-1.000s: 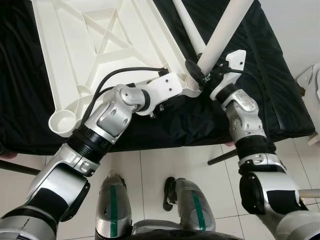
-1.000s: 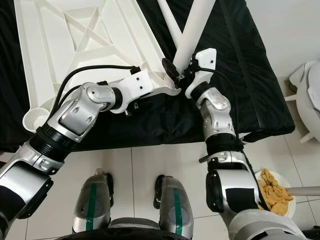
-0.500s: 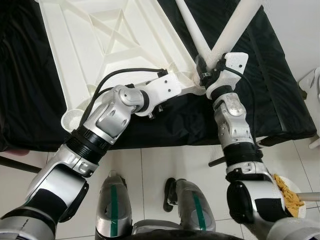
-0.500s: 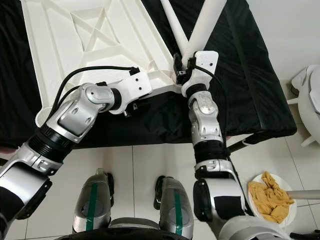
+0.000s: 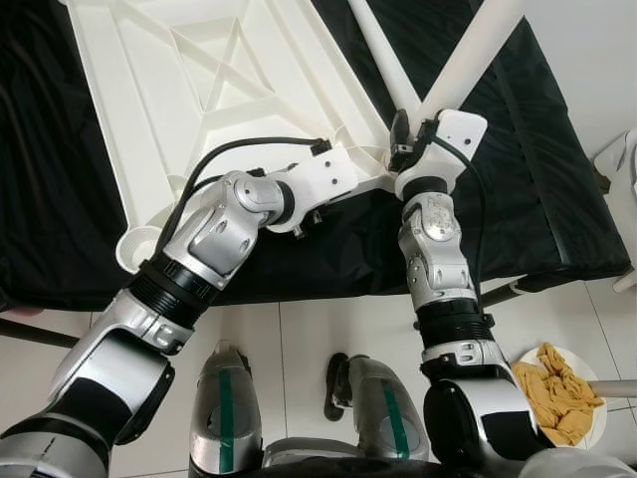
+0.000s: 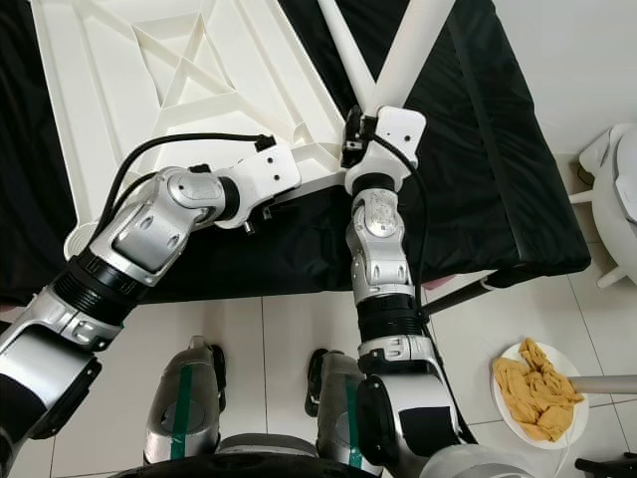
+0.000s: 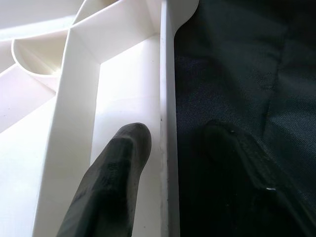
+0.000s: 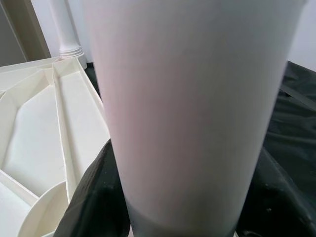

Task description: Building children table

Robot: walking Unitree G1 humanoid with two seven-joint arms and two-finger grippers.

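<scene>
- The white plastic children's tabletop [image 5: 189, 110] lies upside down, ribbed underside up, on a black cloth-covered surface [image 5: 518, 159]; its near corner sits close to the near edge of that surface.
- The left gripper [image 7: 168, 148] straddles the tabletop's thin edge wall near that corner: one black finger [image 7: 116, 173] rests inside the white channel, the other lies outside over the black cloth, the two open with the wall between them.
- The right gripper [image 5: 410, 139] is just beside the same corner and clasps a thick white cylindrical table leg [image 5: 468, 50], its fingers wrapped round the leg's lower end; the leg rises tilted, away from the robot and to its right.
- A second, thinner-looking white leg [image 5: 383, 50] stands behind it at the tabletop's right edge, and the two cross in the eye views.
- A round socket [image 5: 139, 244] shows at the tabletop's near-left corner.
- On the tiled floor [image 5: 318, 329] to the robot's right, a white plate [image 6: 542, 393] holds crumpled yellow cloth [image 6: 532, 383].
- A dark bar [image 6: 463, 292] sticks out from under the surface's near edge.
</scene>
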